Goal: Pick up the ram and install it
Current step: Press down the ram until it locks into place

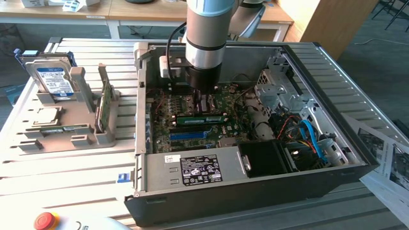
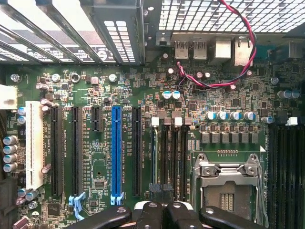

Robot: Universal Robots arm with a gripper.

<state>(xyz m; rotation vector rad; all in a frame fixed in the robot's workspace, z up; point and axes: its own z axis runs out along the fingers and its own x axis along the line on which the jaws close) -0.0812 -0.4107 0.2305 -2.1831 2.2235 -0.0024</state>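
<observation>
hovering above motherboard [image 2: 143, 143], ram [image 1: 201, 118] seated in slot

Readable markings, itemised:

1. Hard drive [image 1: 53, 79], upright in the grey holder [image 1: 76, 120] at nine o'clock of the computer case [image 1: 357, 143]: blue and white label, print too small to read.
2. Power supply [image 1: 191, 168], at six o'clock inside the case: black label with white print and certification marks, no word legible; a small white sticker beside it, also illegible.
3. Motherboard [image 2: 95, 95], wrist view: white silk-screen lettering runs alongside the blue slot [image 2: 116, 150] and the neighbouring black slots, too fine to make out.
4. Papers [image 1: 390, 158] at three o'clock of the case: printed pictures, no legible text.
5. Red button [image 1: 46, 220] at seven o'clock: no lettering seen.
</observation>
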